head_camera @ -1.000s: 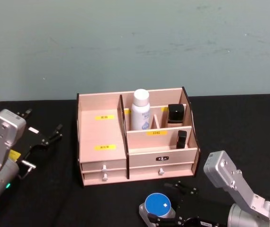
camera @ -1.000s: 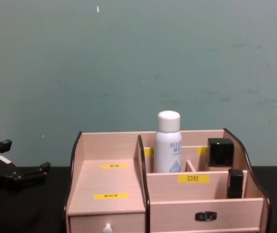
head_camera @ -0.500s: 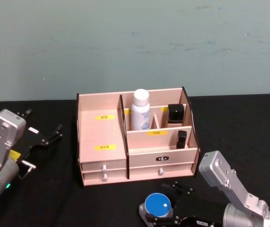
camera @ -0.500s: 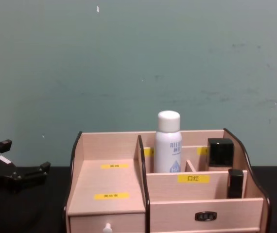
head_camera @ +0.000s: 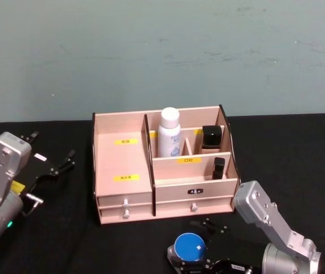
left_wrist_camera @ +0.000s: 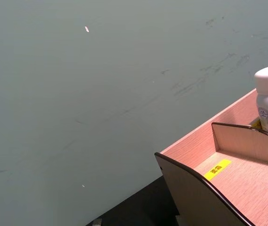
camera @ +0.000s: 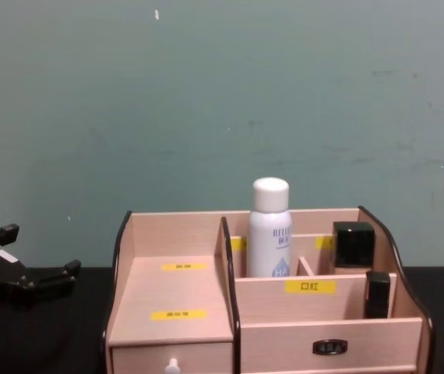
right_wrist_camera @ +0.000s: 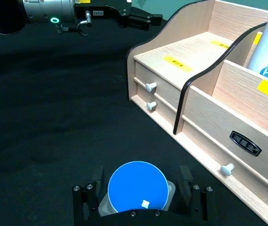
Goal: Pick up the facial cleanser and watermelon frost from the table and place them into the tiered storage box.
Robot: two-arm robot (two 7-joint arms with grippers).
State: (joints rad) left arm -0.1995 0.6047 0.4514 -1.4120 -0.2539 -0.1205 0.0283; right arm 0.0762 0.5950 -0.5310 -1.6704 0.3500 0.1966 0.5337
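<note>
The facial cleanser [head_camera: 169, 134] stands upright in the rear compartment of the tiered storage box [head_camera: 122, 162], just right of the tall centre divider, so that half of the job looks finished. The watermelon frost [head_camera: 189, 247] sits on the black tabletop [head_camera: 299, 154] just in front of the drawers, resting on its base with the blue lid up. Over the last second the right arm's grey wrist link has swung in toward the front of the box, while the jar has not shifted from its spot. In the right wrist view the right claw [right_wrist_camera: 141, 181] now straddles the jar with one black finger on each side. The jaws are spread only a little wider than the jar, and a thin sliver of gap seems to remain on both sides. I judge this to be the end of the approach, with the squeeze not yet made. The next step calls for closing squarely on the frosted wall below the lid, since an off-centre pinch on a round, squat jar could push it along the tabletop. The left claw [head_camera: 53, 147] rests well off to the left of the box with its fingers spread wide, exactly as it was a second ago. It is holding nothing.
</note>
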